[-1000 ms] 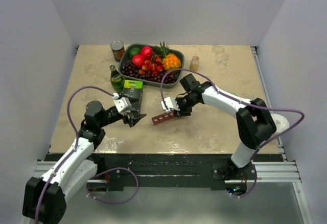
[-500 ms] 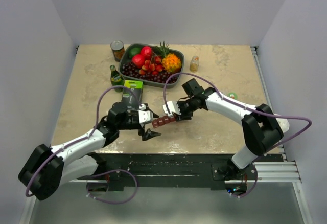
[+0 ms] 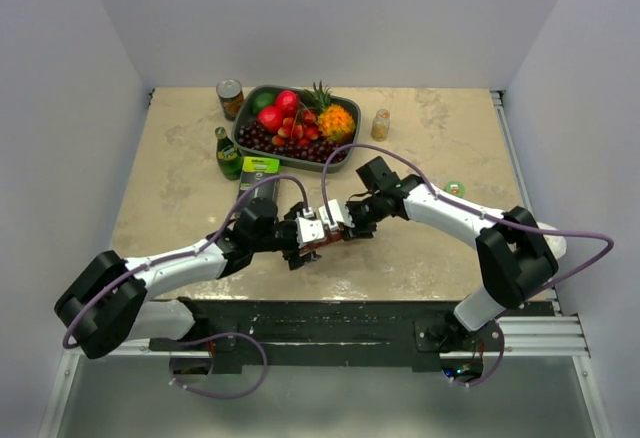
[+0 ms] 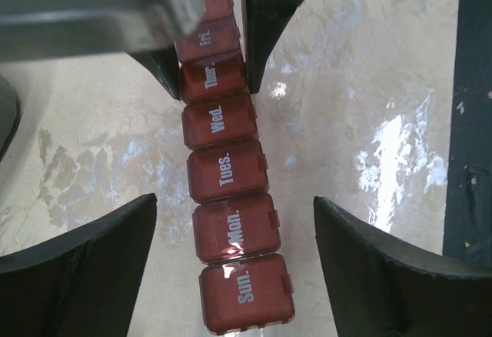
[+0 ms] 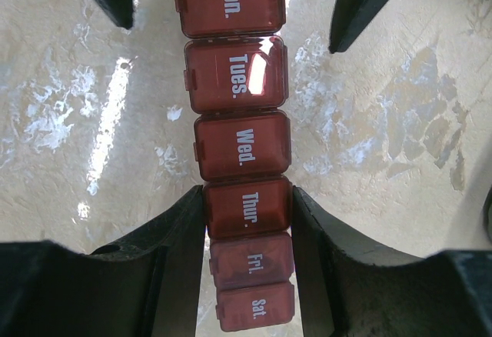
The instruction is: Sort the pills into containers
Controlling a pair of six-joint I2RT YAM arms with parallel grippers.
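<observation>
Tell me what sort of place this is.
Likely a robot lab test cell, not a home: plain white walls box in a marble-look table, a left arm and right arm are bolted to a metal rail, and staged props include a fruit tray and pill organiser.

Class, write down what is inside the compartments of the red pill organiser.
Nothing inside shows: every lid on the pill organiser, Sun. through Sat., is shut, and the dark red plastic hides any contents. The right gripper clamps the Thur. compartment.

Left fingers (image 4: 77, 268) spread wide; right fingers (image 5: 146, 275) clamped narrow (arms reach inward, wrists close).
</observation>
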